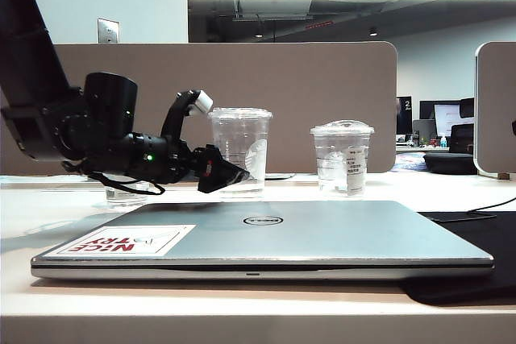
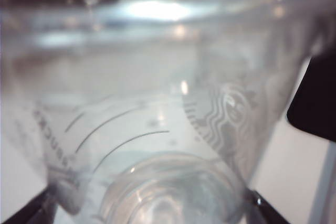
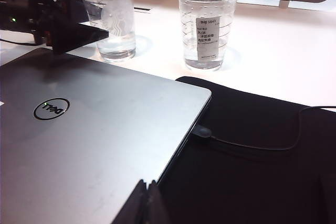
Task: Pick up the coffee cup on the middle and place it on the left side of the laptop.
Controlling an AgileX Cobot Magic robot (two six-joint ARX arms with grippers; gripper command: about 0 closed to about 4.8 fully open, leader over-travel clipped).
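- While the tall clear plastic coffee cup (image 1: 241, 151) stands on the white desk (image 1: 451, 187) behind the closed silver-grey Dell laptop (image 1: 322, 235), nothing's lifted yet.
- Left gripper (image 1: 216, 144) is at the cup, jaws spread wide, cup wall filling its wrist view; no grip.
- Right gripper (image 3: 148, 202) parked clear of the laptop, fingertips together, empty.
- Left to do: close, lift, place left of laptop.

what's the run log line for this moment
left gripper: open around coffee cup, not closed | right gripper: shut, clear of laptop | cup not lifted
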